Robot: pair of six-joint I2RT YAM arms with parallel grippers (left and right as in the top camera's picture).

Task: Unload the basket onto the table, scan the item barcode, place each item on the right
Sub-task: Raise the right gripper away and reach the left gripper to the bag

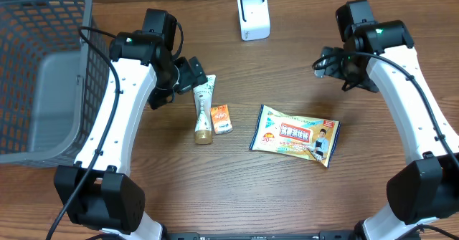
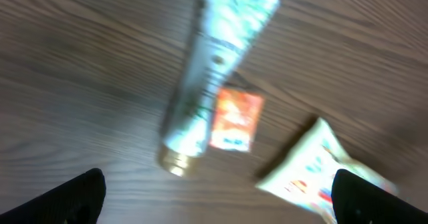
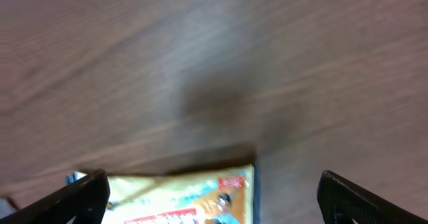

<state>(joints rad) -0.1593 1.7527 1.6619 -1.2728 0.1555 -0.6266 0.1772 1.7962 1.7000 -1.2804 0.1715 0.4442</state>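
Tube (image 1: 204, 111) lies just beside the left end effector (image 1: 192, 75).

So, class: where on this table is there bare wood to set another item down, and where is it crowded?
Free: between the scanner and the snack packet; also the near strip of the table, in front of tube and packet. Crowded: the tube and orange box side by side, left gripper just beyond them.

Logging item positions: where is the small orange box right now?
In the overhead view the small orange box lies left of centre, beside the tube, with the snack packet to its right.
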